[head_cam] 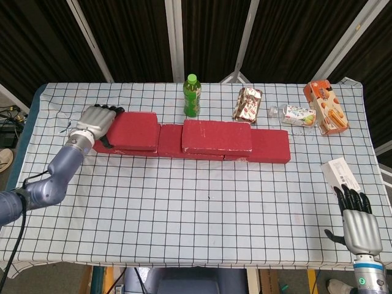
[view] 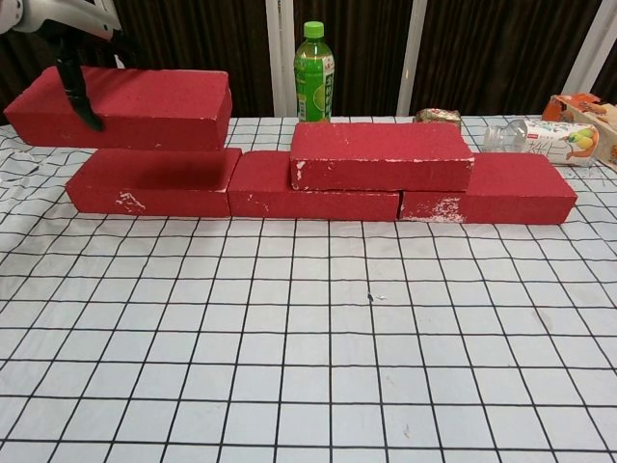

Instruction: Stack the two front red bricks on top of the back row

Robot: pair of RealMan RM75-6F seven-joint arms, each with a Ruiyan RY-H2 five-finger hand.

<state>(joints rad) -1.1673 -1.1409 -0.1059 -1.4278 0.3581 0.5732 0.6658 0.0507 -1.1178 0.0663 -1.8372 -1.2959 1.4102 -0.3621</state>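
My left hand (head_cam: 96, 122) (view: 60, 29) grips the left end of a red brick (head_cam: 131, 130) (view: 130, 106) and holds it just over the left brick of the back row (view: 149, 181). That row (head_cam: 269, 147) runs across the table's middle. Another red brick (head_cam: 217, 136) (view: 380, 155) lies stacked on the row's middle and right bricks. Whether the held brick touches the one beneath, I cannot tell. My right hand (head_cam: 358, 220) hangs at the table's near right corner, fingers apart, holding nothing.
A green bottle (head_cam: 192, 96) (view: 314, 72) stands right behind the row. Further right at the back lie a foil snack pack (head_cam: 247, 104), a small plastic bottle (head_cam: 297, 115) and an orange box (head_cam: 326, 107). A white box (head_cam: 340, 174) lies near my right hand.
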